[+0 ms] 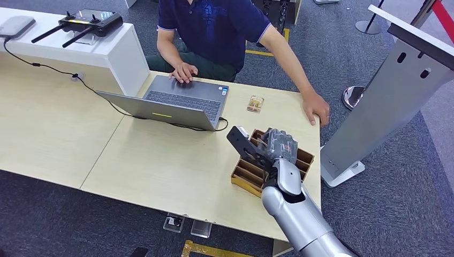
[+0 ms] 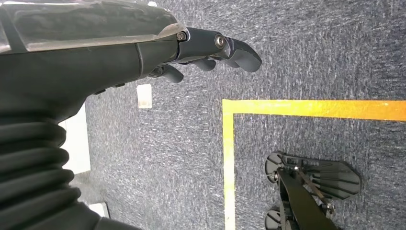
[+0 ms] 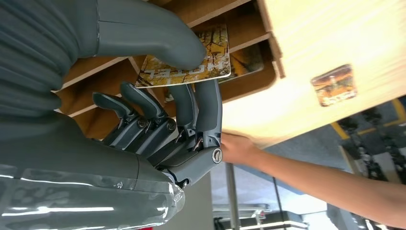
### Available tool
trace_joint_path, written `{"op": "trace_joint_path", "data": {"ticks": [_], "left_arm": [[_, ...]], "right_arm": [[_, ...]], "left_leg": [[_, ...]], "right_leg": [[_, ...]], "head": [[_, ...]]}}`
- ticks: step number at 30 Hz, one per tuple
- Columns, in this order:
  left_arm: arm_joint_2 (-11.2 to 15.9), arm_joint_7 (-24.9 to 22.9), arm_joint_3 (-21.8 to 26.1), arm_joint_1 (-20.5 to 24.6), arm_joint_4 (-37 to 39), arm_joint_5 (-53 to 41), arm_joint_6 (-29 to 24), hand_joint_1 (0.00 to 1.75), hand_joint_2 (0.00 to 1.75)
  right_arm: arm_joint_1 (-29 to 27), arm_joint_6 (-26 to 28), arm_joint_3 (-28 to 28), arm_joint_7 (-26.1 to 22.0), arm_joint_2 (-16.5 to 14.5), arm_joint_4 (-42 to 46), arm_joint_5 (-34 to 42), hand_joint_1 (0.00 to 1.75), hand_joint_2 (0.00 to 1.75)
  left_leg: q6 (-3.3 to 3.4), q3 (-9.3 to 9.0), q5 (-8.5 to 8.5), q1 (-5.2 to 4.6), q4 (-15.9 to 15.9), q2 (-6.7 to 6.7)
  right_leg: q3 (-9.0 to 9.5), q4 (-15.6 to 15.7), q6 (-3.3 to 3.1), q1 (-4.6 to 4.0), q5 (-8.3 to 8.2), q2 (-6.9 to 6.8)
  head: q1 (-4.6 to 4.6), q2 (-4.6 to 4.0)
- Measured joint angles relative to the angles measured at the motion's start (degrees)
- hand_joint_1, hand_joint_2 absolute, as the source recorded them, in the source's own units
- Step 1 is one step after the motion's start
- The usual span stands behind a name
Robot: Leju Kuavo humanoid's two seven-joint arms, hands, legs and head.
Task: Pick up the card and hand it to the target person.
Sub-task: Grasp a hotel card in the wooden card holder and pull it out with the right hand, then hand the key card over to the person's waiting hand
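My right hand [image 1: 278,145] hovers over the brown slotted card box [image 1: 243,179] at the table's right end. In the right wrist view, the right hand [image 3: 158,110] pinches a yellow autumn-print card [image 3: 191,67] between thumb and fingers, just above the box's slots [image 3: 268,33]. More cards lie in the box beneath it. A second small card [image 1: 256,103] lies loose on the table beyond the box. The person [image 1: 214,27] sits across the table, one hand [image 1: 315,107] resting on the table's far right corner. My left hand [image 2: 210,50] hangs over the carpet, holding nothing.
An open grey laptop [image 1: 176,101] sits left of the box, with the person's other hand on its keyboard. A white counter [image 1: 107,51] carrying a black controller stands at the back left. A grey slanted stand [image 1: 385,101] rises just right of the table.
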State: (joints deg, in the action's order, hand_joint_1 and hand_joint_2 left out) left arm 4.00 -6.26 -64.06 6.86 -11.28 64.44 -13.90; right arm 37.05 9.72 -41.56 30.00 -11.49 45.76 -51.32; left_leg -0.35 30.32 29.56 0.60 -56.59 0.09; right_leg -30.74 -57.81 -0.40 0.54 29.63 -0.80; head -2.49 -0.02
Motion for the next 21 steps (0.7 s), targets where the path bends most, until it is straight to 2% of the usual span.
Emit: {"op": "trace_joint_path", "data": {"ticks": [6,12,17,21], "left_arm": [[0.0,0.2,0.0,0.0,0.0,0.3,0.0,0.00,1.75],[0.0,0.4,0.0,0.0,0.0,-0.3,0.4,0.00,1.75],[0.0,0.4,0.0,0.3,0.0,-1.1,0.6,0.00,1.75],[0.0,0.4,-0.1,0.5,0.0,-1.8,1.0,0.00,1.75]], "right_arm": [[0.5,0.0,-0.1,-6.3,-0.1,3.9,1.7,1.75,1.75],[4.3,1.2,-0.4,-13.0,-1.1,5.5,3.5,1.75,1.75],[8.9,6.3,-0.7,-19.0,-2.6,3.0,3.7,1.75,1.75],[12.3,11.5,-1.1,-21.9,-4.0,-1.8,1.7,1.75,1.75]], "left_leg": [[0.00,0.01,0.00,0.00,0.0,0.00],[0.00,0.01,-0.01,0.00,0.0,0.00],[0.00,0.02,-0.01,0.00,0.0,-0.01],[0.00,0.02,-0.01,0.00,0.0,-0.01]], "right_leg": [[0.00,0.0,0.00,0.00,0.00,0.00],[0.00,0.0,-0.01,0.00,-0.01,0.00],[0.00,0.0,-0.02,0.00,-0.01,0.00],[0.00,0.0,-0.02,0.00,-0.01,-0.01]], "head": [[0.01,0.00],[0.00,0.00],[0.00,0.00],[0.00,0.00]]}}
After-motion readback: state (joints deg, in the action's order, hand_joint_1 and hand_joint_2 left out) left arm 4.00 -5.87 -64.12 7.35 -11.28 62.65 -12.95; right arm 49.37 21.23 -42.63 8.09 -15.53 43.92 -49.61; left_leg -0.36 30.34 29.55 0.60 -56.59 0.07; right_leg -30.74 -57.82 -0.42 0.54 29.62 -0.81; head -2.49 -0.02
